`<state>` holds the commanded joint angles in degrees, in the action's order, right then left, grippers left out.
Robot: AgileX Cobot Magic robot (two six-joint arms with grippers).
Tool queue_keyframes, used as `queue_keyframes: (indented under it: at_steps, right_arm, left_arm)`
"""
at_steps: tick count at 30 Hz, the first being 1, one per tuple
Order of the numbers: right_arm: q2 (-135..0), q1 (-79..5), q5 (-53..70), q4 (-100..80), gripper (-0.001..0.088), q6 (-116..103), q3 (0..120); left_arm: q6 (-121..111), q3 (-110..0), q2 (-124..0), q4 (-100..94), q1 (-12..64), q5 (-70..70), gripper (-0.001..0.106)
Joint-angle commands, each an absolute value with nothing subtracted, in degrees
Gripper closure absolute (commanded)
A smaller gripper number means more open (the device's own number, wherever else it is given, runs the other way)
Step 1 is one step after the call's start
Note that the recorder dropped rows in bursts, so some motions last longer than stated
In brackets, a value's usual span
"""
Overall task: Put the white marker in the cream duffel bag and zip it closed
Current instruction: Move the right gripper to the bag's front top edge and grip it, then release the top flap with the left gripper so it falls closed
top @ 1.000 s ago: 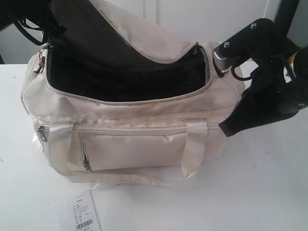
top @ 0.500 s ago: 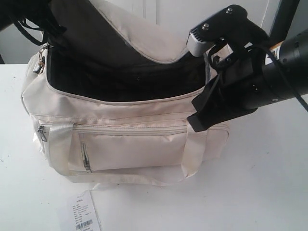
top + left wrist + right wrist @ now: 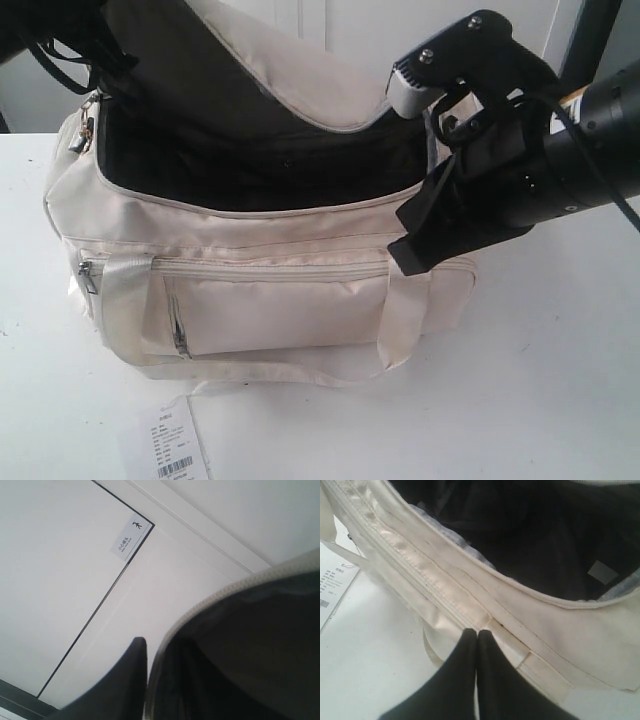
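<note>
The cream duffel bag [image 3: 270, 300] stands on the white table with its main zip open and its dark lining [image 3: 260, 160] showing. Its top flap [image 3: 300, 80] is raised at the back. My left gripper [image 3: 150, 652] is shut on the flap's edge [image 3: 220, 592]; one black finger [image 3: 132, 680] shows, the other is hidden behind the fabric. My right gripper [image 3: 400, 262] is shut and empty, its tips [image 3: 477, 632] just over the bag's front seam by the right handle [image 3: 405, 300]. The white marker is out of view.
A paper tag [image 3: 170, 445] with a barcode lies on the table [image 3: 540, 380] in front of the bag. A zip pull [image 3: 85, 125] hangs at the bag's left end. The front pocket zip [image 3: 270, 270] is closed.
Over the last second my right arm has swung left from beside the bag's right end to over its front right corner. In the last half second it has barely moved.
</note>
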<state>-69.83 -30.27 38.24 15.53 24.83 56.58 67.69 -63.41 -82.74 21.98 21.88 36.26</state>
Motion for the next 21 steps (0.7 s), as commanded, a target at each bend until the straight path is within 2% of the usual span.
queue_keyframes:
  at_steps: [8, 15, 21]
  right_arm:
    - [-69.83, -30.27, 38.24, 15.53, 0.0868, 24.83, 56.58]
    - [-69.83, -30.27, 38.24, 15.64, 0.0868, 24.83, 56.58]
    - [-69.83, -30.27, 38.24, 15.64, 0.0868, 24.83, 56.58]
  left_arm:
    - [67.69, -63.41, -82.74, 21.98, 21.88, 36.26, 0.076]
    - [64.23, -63.41, -82.61, 27.56, 21.88, 27.42, 0.076]
    - [64.38, -63.41, -81.92, 33.14, 21.88, 30.28, 0.076]
